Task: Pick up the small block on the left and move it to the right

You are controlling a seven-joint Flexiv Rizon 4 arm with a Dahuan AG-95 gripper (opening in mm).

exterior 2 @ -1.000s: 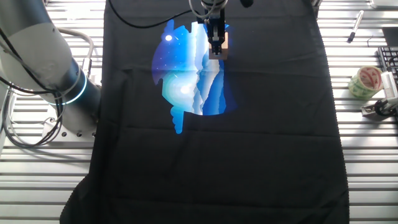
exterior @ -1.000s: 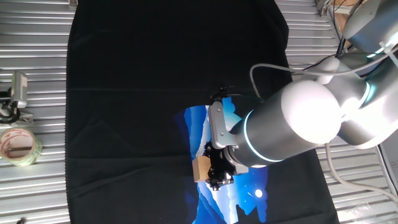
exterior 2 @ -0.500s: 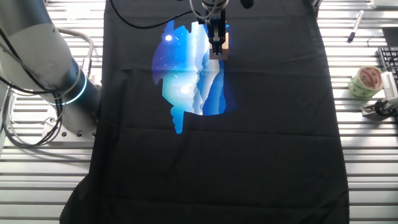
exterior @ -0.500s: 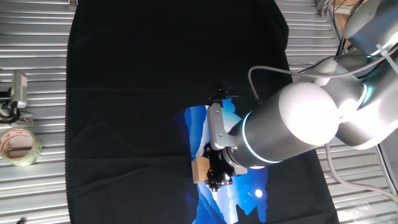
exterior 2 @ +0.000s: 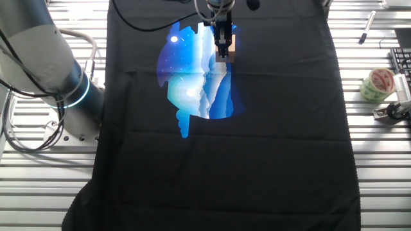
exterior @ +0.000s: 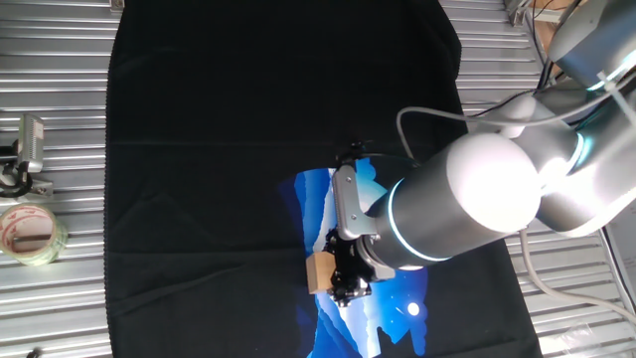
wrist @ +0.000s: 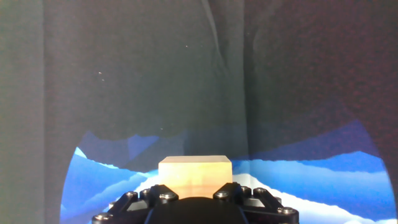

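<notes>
The small block (exterior: 320, 270) is a light-tan wooden cube held between my gripper's (exterior: 343, 279) black fingers. It sits over the left edge of the blue print on the black cloth (exterior: 219, 149). In the other fixed view the block (exterior 2: 230, 45) is at the gripper (exterior 2: 223, 49), by the print's upper right edge. In the hand view the block (wrist: 194, 174) fills the gap between the fingertips (wrist: 159, 194) of the gripper (wrist: 194, 188). I cannot tell whether the block touches the cloth.
A roll of clear tape (exterior: 30, 234) and a metal clip (exterior: 28, 149) lie on the slatted metal table left of the cloth; the tape roll also shows in the other fixed view (exterior 2: 377, 83). A pen (exterior 2: 368, 25) lies near it. My bulky arm (exterior: 477, 199) overhangs the cloth's right part.
The gripper with the block has shifted only very slightly; nothing else has moved.
</notes>
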